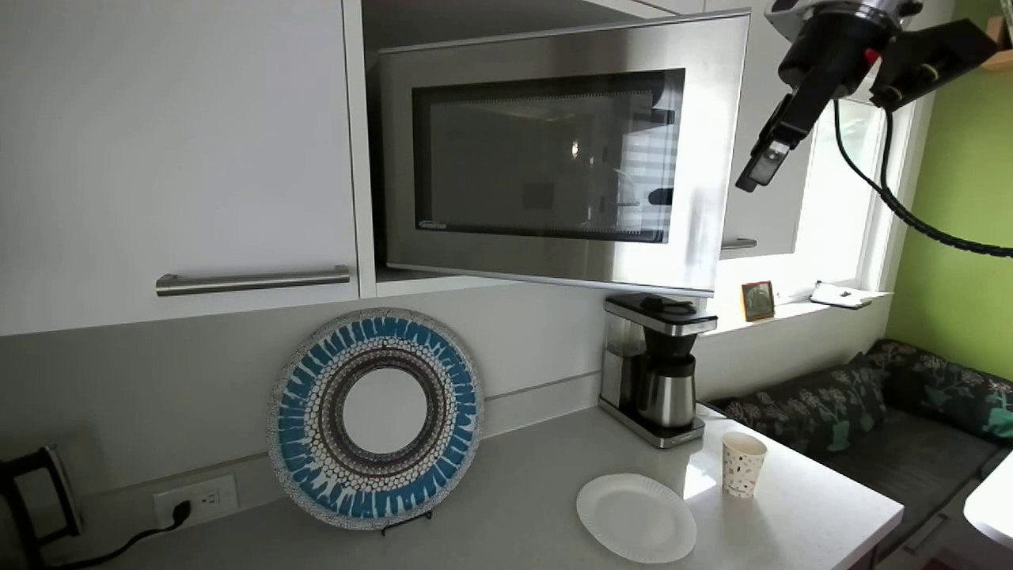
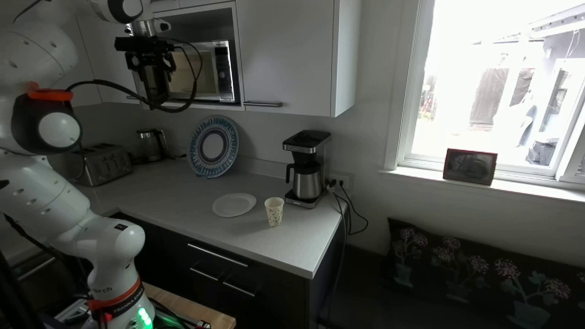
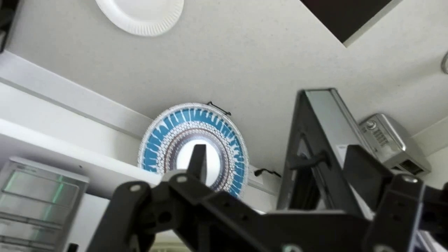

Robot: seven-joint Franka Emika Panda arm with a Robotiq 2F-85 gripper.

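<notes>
Microwave (image 2: 224,68) open, no clue on contents, cavity half blocked from view. Door (image 1: 546,158) swung out from the microwave: opening done by the look of it, shutting not. Gripper (image 3: 277,154) out front of the microwave near the door's free edge, fingers (image 3: 198,161) spread wide, nothing gripped, contact hard to tell. Lower than the microwave: paper plate (image 1: 637,518), steel carafe (image 1: 667,396), paper cup (image 1: 742,467), last two too hidden inside to call.
</notes>
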